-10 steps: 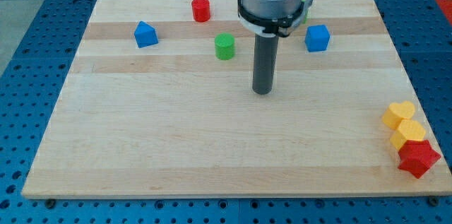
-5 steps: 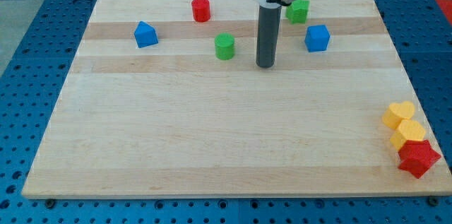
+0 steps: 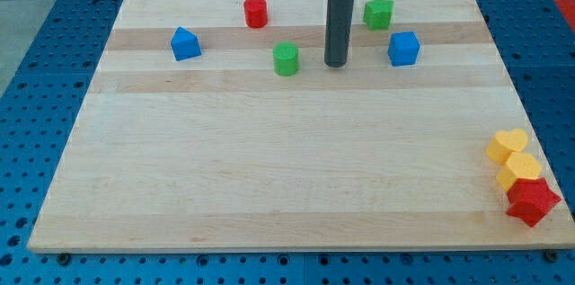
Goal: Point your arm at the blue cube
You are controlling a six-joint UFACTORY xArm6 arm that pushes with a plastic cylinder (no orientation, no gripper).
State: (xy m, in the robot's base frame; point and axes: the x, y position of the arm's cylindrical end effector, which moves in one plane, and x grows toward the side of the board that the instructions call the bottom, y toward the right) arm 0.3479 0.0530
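While my tip [image 3: 336, 64] rests on the counter [image 3: 269, 168], the blue cube [image 3: 404, 48] sits near, approx 3 o'clock, slightly up, w/ clear gap. No fingers fitted; nothing held.

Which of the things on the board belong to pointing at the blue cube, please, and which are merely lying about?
Belongs to the job:
- blue cube, at the view's upper right
- my tip, to the view's left of it, not touching

Lying about:
- blue block
- red cylinder
- green cylinder
- green block
- two yellow blocks
- red star block
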